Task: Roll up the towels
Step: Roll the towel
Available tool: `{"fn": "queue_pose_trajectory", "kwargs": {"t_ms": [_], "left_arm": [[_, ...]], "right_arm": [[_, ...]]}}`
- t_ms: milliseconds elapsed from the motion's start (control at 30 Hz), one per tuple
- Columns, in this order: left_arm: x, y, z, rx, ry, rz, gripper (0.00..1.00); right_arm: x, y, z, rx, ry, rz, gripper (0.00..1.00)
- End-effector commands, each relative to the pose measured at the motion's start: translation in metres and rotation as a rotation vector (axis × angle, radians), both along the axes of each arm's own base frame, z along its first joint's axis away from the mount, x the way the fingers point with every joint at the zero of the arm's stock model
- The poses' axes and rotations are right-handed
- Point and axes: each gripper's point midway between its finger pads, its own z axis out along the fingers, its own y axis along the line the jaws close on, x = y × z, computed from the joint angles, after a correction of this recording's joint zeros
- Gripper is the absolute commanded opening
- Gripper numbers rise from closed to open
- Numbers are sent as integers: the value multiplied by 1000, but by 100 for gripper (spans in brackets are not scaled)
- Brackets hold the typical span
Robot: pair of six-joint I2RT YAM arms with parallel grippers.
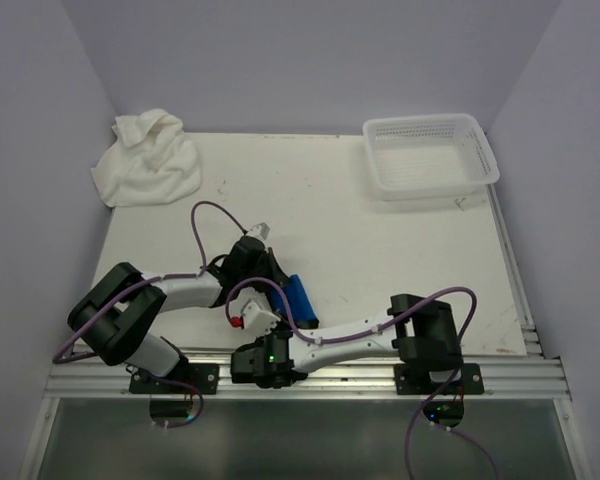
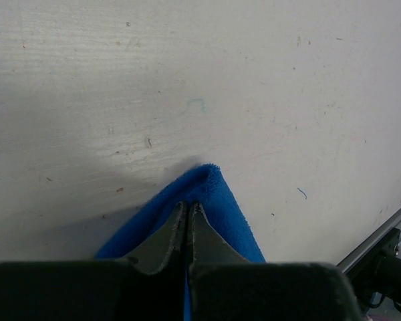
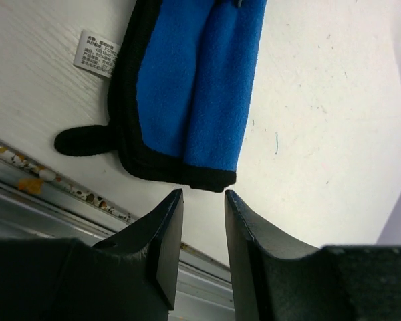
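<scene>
The small blue towel (image 1: 298, 296) lies folded into a thick, black-edged bundle near the table's front edge. It also shows in the right wrist view (image 3: 194, 87) and the left wrist view (image 2: 217, 200). My left gripper (image 1: 278, 280) (image 2: 187, 206) is shut on the towel's far rounded fold, and blue cloth shows between the jaws. My right gripper (image 1: 285, 325) (image 3: 204, 194) is open and empty, its tips just short of the towel's near black-edged end. The large white towel (image 1: 145, 158) lies crumpled at the back left corner, away from both grippers.
A white perforated basket (image 1: 430, 155) stands at the back right. The towel's white care label (image 3: 97, 53) lies flat on the table beside it. The aluminium rail (image 1: 380, 375) runs along the front edge, close behind the right gripper. Walls enclose the table on three sides.
</scene>
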Motion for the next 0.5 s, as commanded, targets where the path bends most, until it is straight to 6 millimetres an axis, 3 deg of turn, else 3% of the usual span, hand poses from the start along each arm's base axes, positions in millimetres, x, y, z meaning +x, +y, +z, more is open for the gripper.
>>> {"fn": "queue_pose_trajectory", "kwargs": {"t_ms": [0, 133, 233, 267, 300, 367, 400, 467], "left_arm": [[-9, 29, -26, 117, 26, 45, 0], [-9, 30, -25, 110, 18, 50, 0], [-10, 30, -26, 111, 17, 47, 0], [-9, 30, -25, 109, 17, 48, 0], [-9, 29, -25, 108, 15, 46, 0], [-9, 30, -25, 108, 14, 47, 0], [-9, 30, -25, 106, 13, 48, 0], [-9, 30, -26, 107, 14, 48, 0]], "right_arm": [[-3, 10, 12, 172, 55, -26, 35], [-2, 7, 23, 341, 124, -50, 34], [4, 0, 17, 439, 191, -96, 34], [12, -4, 27, 506, 202, -124, 34], [10, -13, 16, 517, 241, -142, 39], [21, -15, 27, 631, 252, -176, 48], [22, -23, 18, 639, 264, -196, 51], [27, -20, 28, 745, 293, -204, 57]]}}
